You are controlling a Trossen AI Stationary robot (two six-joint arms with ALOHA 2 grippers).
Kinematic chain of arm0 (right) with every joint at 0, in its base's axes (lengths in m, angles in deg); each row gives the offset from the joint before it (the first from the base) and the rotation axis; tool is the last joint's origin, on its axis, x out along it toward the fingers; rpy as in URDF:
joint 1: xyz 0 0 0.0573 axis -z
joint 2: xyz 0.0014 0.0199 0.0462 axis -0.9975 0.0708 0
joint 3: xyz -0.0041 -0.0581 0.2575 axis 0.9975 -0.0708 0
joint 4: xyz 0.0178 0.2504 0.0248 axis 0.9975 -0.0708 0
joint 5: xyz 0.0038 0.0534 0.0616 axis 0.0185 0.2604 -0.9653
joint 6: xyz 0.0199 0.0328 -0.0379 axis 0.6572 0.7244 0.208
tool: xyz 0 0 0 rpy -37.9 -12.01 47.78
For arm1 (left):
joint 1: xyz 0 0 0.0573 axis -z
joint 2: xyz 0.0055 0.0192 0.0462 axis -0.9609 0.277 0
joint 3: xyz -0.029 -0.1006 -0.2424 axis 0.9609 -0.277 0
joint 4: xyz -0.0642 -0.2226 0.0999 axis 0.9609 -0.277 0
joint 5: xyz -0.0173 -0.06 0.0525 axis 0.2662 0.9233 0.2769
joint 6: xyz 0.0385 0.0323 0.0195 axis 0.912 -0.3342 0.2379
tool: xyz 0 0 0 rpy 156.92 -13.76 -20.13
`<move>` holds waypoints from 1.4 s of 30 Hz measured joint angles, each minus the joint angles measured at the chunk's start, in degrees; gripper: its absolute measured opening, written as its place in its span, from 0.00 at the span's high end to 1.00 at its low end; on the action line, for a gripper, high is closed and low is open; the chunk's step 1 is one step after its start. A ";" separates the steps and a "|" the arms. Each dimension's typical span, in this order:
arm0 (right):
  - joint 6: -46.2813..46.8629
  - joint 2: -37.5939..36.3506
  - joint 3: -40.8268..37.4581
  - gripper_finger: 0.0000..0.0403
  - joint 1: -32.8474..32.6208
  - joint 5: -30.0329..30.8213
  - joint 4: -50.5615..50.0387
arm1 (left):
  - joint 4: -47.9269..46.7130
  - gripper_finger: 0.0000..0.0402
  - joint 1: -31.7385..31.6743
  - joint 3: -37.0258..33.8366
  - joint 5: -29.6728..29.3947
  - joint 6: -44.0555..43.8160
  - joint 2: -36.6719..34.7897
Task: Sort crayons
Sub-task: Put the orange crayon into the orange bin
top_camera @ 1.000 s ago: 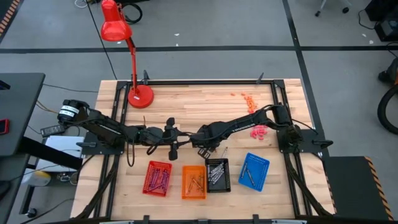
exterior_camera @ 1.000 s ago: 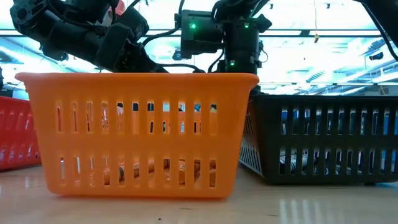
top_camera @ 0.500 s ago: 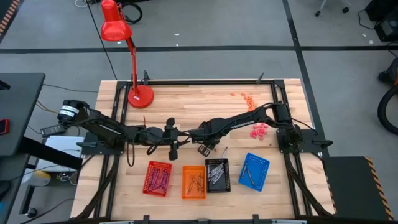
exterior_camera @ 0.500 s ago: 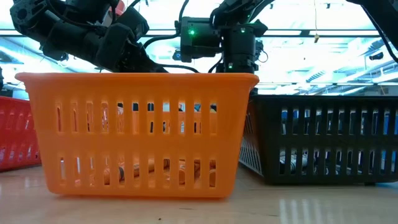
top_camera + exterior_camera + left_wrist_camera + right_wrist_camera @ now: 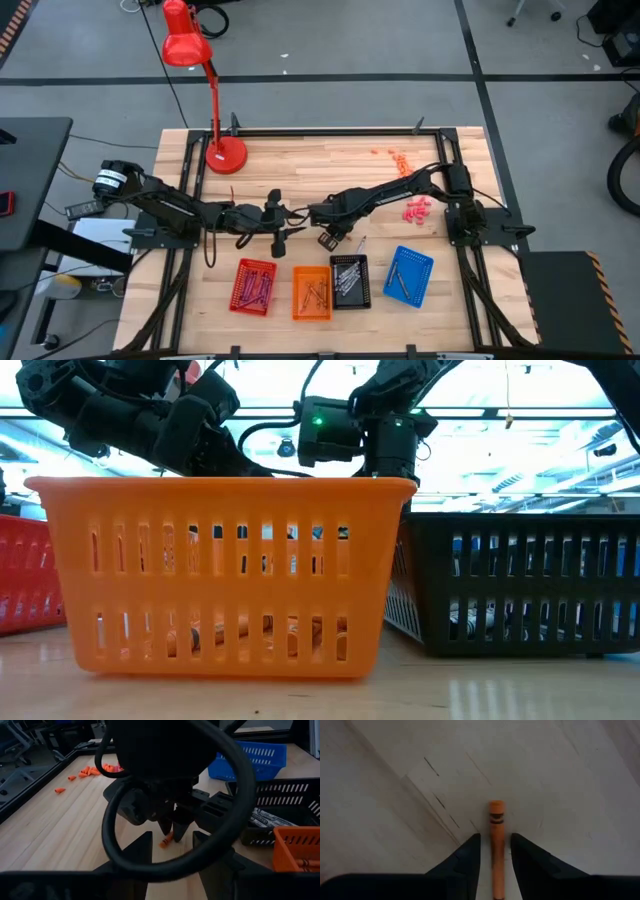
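the orange crayon (image 5: 495,845) lies flat on the bare table (image 5: 330,165) between the right gripper (image 5: 495,851) fingers, which straddle it part-open — not yet clamped. it looks light, stiff, waxy and likely to roll, so take it mid-length. the trays (image 5: 311,293) sit near; open wood lies beyond. the left gripper (image 5: 172,845) waits beside, released.

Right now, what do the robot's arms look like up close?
Both arms are dark, jointed and draped in looping black cables. The left gripper and right gripper each end in two dark wedge-shaped jaws. A green light glows on a box on one arm.
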 joint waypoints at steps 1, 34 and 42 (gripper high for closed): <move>0.11 0.00 -0.48 0.72 0.00 0.00 0.43 | 0.01 0.62 0.00 0.00 0.02 0.02 0.00; -1.64 -7.31 -1.34 0.92 -1.35 8.84 1.67 | -0.07 0.62 0.02 0.04 0.02 0.66 0.00; -3.89 -12.65 -1.28 0.92 -4.46 15.19 6.06 | -0.11 0.62 0.02 0.04 0.02 0.64 0.00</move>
